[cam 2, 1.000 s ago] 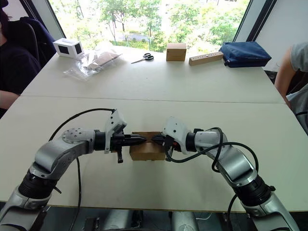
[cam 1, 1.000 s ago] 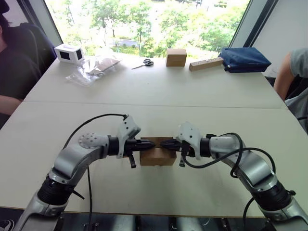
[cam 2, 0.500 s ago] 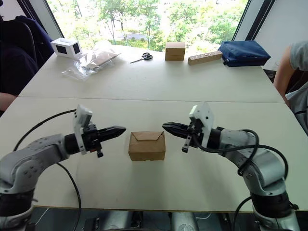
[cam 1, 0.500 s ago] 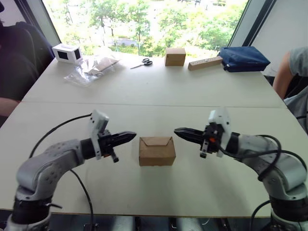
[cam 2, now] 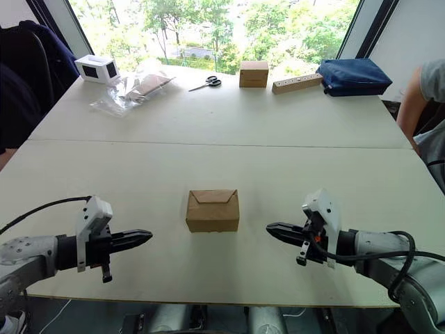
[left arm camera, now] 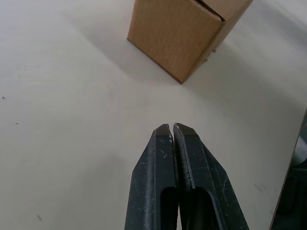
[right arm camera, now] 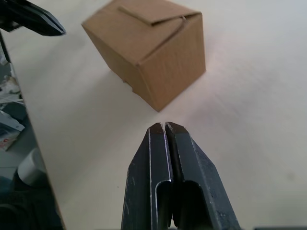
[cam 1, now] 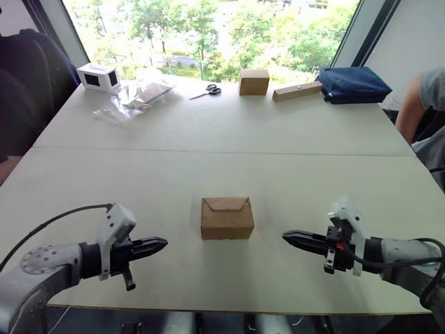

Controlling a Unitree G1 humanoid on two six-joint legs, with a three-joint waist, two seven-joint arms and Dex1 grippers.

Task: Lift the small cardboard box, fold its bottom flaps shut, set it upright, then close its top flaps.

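Box (cam 1: 227, 218) upright, apart from table edge (cam 1: 229, 309)

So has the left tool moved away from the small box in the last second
Yes. The left tool has pulled back toward the near table edge, leftward from the small box, no longer touching it.

We see the small plain brown corrugated cardboard box (cam 1: 227, 218) standing upright on the table, its top flaps (cam 1: 226, 204) folded shut.
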